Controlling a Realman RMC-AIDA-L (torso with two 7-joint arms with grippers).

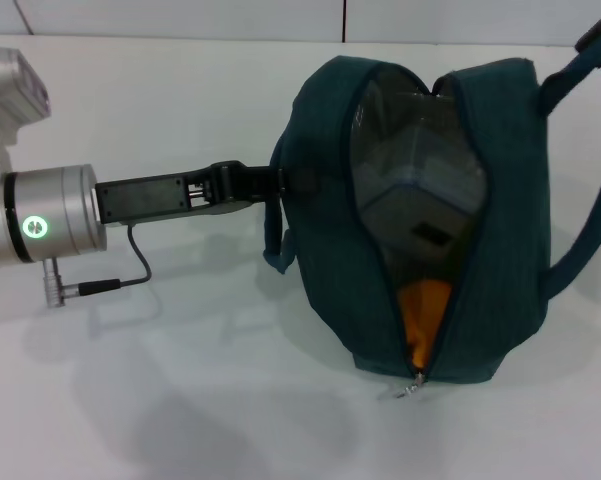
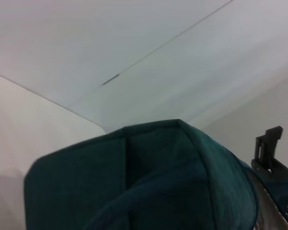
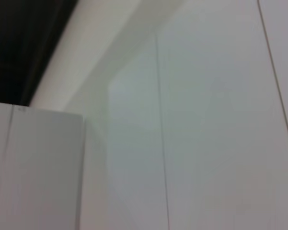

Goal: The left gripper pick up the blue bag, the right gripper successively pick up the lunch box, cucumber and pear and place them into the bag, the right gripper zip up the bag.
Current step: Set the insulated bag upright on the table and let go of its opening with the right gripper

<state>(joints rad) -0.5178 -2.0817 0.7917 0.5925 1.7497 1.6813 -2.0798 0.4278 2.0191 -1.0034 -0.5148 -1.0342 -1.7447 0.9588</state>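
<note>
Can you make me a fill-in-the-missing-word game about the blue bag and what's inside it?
1. The left claw grips the blue bag by its ____ edge.
2. The bag's zipper is mostly ____.
3. The orange thing low inside the bag is the ____.
4. Above the pear, the clear thing inside the bag is the ____.

Missing words: side; open; pear; lunch box
</note>
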